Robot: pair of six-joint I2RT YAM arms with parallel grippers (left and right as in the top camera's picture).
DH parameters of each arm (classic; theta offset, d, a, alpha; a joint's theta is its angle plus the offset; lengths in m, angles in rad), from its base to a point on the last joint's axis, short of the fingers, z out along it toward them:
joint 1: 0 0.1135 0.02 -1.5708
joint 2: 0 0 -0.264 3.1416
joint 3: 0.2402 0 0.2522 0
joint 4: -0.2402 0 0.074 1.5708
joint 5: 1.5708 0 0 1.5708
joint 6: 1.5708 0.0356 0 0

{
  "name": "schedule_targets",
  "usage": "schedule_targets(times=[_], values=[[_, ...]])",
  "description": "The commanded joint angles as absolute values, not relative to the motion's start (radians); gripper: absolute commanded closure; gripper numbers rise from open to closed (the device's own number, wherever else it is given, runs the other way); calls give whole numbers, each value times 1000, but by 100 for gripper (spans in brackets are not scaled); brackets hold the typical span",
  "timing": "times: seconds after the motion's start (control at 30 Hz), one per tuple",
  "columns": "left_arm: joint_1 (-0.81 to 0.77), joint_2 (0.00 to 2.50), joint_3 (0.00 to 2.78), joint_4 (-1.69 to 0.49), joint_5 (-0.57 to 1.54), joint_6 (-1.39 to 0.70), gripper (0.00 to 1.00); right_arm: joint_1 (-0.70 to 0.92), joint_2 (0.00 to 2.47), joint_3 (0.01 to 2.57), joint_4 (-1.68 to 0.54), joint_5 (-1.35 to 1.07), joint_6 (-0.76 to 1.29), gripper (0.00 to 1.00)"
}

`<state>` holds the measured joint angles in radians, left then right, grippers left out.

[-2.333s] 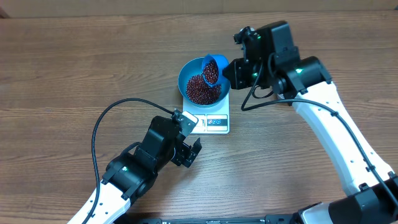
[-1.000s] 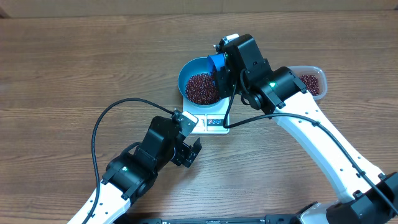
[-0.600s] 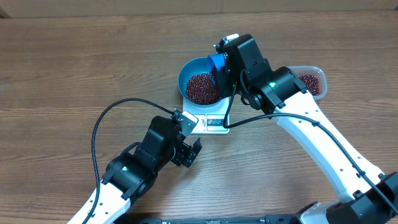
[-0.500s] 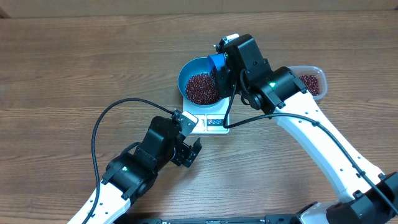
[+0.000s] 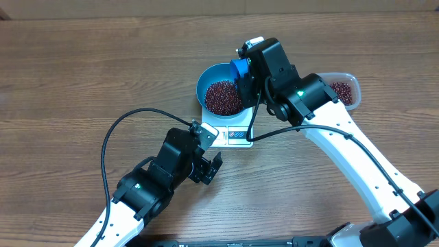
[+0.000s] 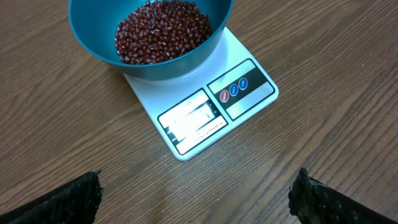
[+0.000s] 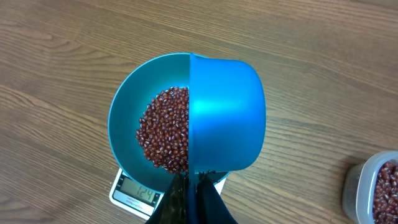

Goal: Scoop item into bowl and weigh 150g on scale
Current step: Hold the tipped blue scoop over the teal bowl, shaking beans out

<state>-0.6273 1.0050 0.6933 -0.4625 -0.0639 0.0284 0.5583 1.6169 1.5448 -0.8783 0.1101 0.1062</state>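
Landmark: scale (image 5: 236, 134), white and flat, on the wooden table (image 5: 82, 62).
Bowl: the teal bowl (image 5: 204, 81) sits on the scale and covers most of the platform. The display and buttons show at the scale's front edge.
Beans: the red-brown beans (image 5: 221, 97) lie heaped in the bowl on the scale. A further supply lies in a clear tub (image 5: 345, 90), well to the right of the scale.
Right gripper: the right gripper (image 7: 189, 190) is pinched tight on the handle of the blue scoop (image 7: 227, 112). The scoop is tipped mouth-down above the scale, over the right half of the bowl.
Left gripper: the left gripper (image 6: 193, 202) has its jaws spread wide and holds nothing. It hangs in front of the scale, apart from it.
Step in hand: judged to be emptying the scoop into the bowl.
Display: the digits look like 124 in the right wrist view but are too small to be sure. If so, the load is short of target.
Procedure: hold the scoop lip inside the bowl rim so no bean drops beside the scale.
Contact: do not rest the scoop on the bowl, because any touch loads the scale and falsifies the reading.
Reading: lift the scoop clear before reading the display.
Top-up: take a part-filled scoop next and pour by small tilts.
Risk: an overshoot would require beans to be removed from the bowl.
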Motion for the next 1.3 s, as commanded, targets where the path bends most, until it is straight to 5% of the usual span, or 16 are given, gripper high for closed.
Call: schedule_targets(times=[0.0,1.27], values=[[-622,993,687,-460,-59,22,0,593,1595,1567,-871,185,70,96],[-622,993,687,-460,-59,22,1,629,1595,1567,-865,236,71,96]])
